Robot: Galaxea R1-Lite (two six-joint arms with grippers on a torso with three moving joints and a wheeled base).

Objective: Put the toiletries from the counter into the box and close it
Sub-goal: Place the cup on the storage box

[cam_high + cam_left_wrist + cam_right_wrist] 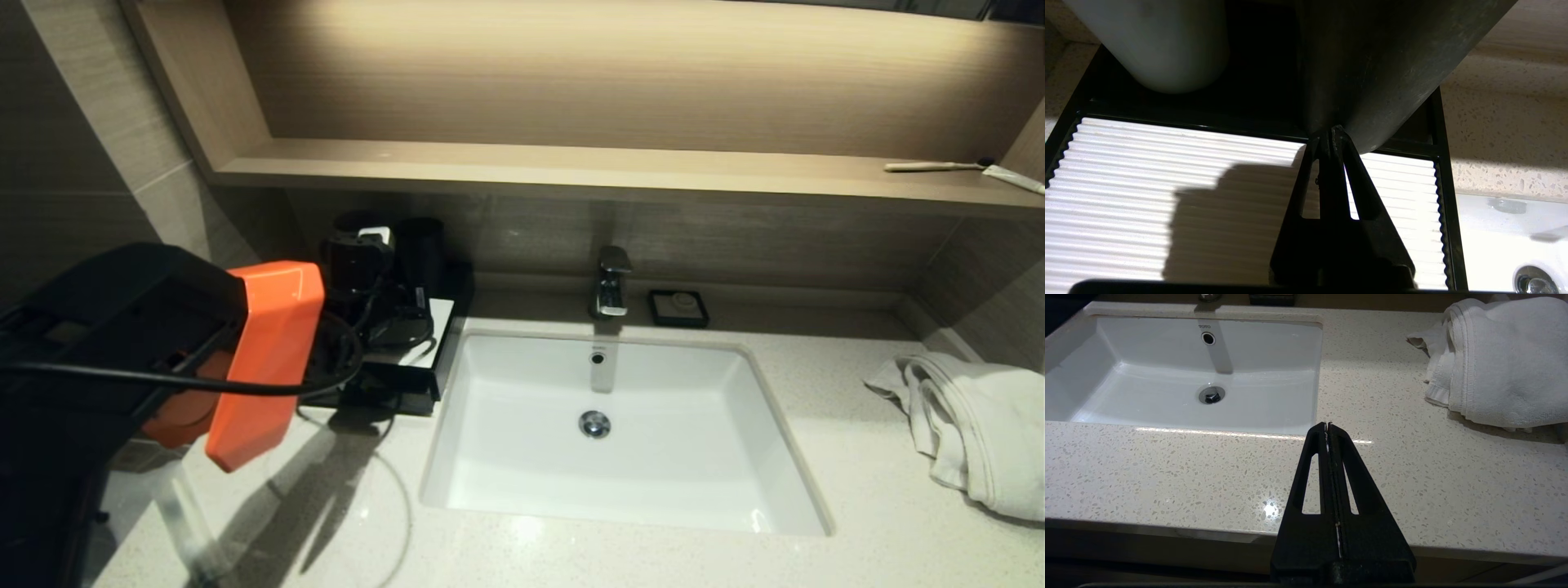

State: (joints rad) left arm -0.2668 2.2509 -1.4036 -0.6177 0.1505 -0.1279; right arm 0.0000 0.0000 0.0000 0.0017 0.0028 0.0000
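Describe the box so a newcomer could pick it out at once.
Start at the white sink basin sunk in the speckled counter. Directly beside the basin, on the robot's left, sits the box: low, black and rectangular, with a ribbed white top panel and, on the black strip behind it, one dark cup and one pale cup. The soap dish by the faucet is also black, but small, square and bare.

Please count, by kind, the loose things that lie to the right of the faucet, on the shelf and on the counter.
toothbrush: 1
white tube: 1
black soap dish: 1
white towel: 1
Total: 4
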